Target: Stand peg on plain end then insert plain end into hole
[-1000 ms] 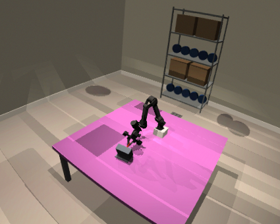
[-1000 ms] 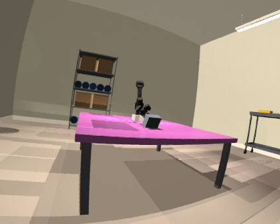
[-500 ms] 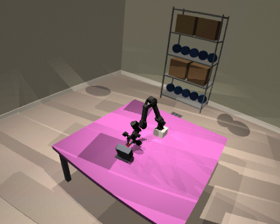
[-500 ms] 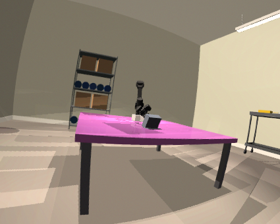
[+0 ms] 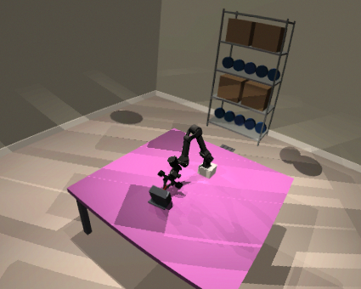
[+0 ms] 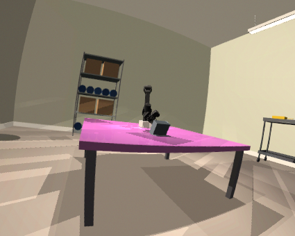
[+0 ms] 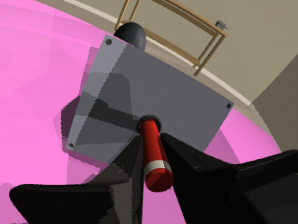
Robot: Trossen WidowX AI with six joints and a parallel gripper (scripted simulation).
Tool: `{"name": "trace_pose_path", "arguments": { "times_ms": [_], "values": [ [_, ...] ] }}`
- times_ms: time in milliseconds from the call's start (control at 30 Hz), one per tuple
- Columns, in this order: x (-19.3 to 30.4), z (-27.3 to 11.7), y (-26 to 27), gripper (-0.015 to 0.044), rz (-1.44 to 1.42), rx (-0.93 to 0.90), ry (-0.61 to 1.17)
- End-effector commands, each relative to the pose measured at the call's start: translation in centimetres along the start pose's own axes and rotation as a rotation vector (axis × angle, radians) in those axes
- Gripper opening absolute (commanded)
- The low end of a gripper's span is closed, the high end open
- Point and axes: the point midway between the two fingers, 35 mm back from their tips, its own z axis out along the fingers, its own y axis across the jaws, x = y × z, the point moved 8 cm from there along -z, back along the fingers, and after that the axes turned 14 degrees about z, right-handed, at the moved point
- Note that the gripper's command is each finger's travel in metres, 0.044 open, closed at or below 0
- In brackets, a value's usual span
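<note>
Arm, one, black, jointed point(image 5: 195, 131) point(image 6: 147, 94): mounted on a pale block point(image 5: 207, 170) point(image 6: 144, 123) on the table; rises from there, bends over at a high elbow, and comes down toward the panel, its wrist low above the tabletop.

Gripper, one, black point(image 5: 169, 182) point(image 7: 151, 137): closed on the peg, one finger to each side of it; fingers angular and tapering, matt-looking, aimed at the panel face.

Peg, one, red point(image 7: 152, 142), round, smooth: gripped, its plain end at the mouth of the hole, the banded end toward the wrist camera. Depth of entry, if any: cannot be told. White band point(image 7: 157, 165) near the outer end, with a short red tip beyond.

Hole, one, round, dark-rimmed point(image 7: 156, 120): in the panel face.

Panel, one, grey, flat-faced, sloped point(image 5: 160, 196) point(image 6: 160, 128) point(image 7: 190, 105): standing on the table; small dark round marks at three visible corners.

Table, one point(image 5: 226, 212) point(image 6: 164, 148) point(image 7: 25, 100): bright pink top, straight edges, dark square legs.

Lettering or labels: none legible.
</note>
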Motion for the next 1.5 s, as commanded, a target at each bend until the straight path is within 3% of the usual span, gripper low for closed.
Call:
{"name": "trace_pose_path", "arguments": {
  "times_ms": [0, 1100, 1467],
  "values": [
    [-0.02, 0.27, -0.08, 0.0000, 0.006, 0.004, -0.001],
    [-0.06, 0.82, -0.07, 0.0000, 0.000, -0.001, 0.000],
    [-0.06, 0.82, -0.07, 0.0289, 0.000, -0.001, 0.000]
  ]
}}
